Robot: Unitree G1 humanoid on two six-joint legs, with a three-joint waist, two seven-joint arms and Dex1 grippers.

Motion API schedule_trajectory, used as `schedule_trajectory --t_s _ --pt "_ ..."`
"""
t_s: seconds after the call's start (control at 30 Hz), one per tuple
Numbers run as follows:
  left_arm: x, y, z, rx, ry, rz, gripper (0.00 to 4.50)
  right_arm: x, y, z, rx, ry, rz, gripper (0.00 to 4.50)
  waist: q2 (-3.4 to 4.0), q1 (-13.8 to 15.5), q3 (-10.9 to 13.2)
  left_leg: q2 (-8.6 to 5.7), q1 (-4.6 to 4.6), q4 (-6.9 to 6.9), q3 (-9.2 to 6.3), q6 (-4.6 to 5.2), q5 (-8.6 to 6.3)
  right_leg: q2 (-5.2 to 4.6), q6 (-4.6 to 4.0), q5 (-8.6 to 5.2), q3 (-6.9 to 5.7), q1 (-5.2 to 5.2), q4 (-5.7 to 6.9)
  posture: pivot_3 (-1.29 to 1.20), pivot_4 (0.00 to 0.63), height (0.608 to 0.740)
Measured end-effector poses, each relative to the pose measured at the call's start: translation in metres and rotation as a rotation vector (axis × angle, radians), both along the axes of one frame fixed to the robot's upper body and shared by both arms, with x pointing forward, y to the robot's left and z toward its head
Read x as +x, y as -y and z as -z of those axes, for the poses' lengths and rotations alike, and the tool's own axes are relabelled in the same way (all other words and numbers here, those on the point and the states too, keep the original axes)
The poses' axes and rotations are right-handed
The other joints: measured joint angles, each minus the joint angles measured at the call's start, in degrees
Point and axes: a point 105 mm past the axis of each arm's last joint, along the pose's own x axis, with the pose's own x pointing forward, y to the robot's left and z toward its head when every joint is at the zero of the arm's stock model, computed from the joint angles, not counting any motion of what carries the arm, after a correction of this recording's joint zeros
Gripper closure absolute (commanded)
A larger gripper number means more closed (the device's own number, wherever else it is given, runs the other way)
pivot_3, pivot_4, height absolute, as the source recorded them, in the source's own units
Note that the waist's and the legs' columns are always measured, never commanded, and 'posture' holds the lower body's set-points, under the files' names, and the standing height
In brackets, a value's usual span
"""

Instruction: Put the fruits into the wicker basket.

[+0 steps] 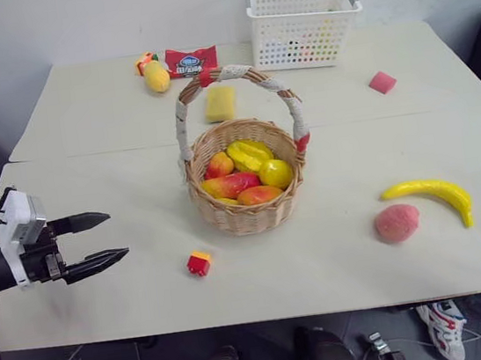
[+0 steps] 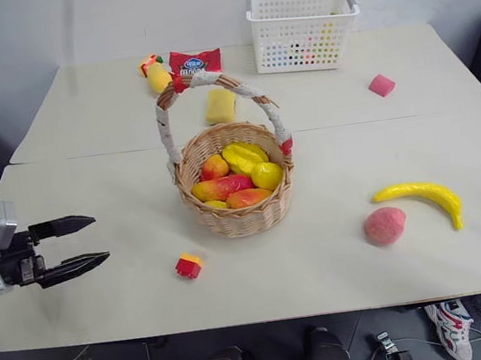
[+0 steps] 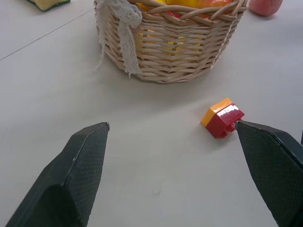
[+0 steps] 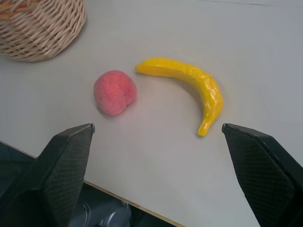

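Note:
A round wicker basket [image 1: 249, 210] with a tall corded handle stands mid-table, holding several toy fruits. To its right, on the table near the front edge, lie a pink peach [image 1: 397, 222] and a curved yellow banana [image 1: 433, 194], side by side and apart. My left gripper [image 1: 109, 237] hovers open at the table's left front, empty, pointing toward the basket. In the right wrist view my right gripper [image 4: 158, 130] is open and empty, above the table's right side, facing the peach [image 4: 115, 92] and banana [image 4: 189, 85].
A small red-yellow cube [image 1: 199, 263] lies between my left gripper and the basket. A yellow sponge [image 1: 220, 104], a red snack bag [image 1: 190, 60], a corn toy [image 1: 154, 74], a white plastic basket [image 1: 301, 23] and a pink block [image 1: 382, 82] sit farther back.

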Motion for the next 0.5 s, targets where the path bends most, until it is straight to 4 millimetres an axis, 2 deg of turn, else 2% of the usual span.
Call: schedule_trajectory --t_s 0.5 --pt "0.0038 0.0055 0.003 0.014 0.002 -0.002 0.02 0.0042 -0.002 0.0075 -0.022 0.013 -0.003 0.0 0.02 0.0 0.0 -0.01 0.03 0.0 0.02 -0.05 0.02 0.03 0.0 0.0 -0.05 0.0 0.05 0.0 0.15 0.74"
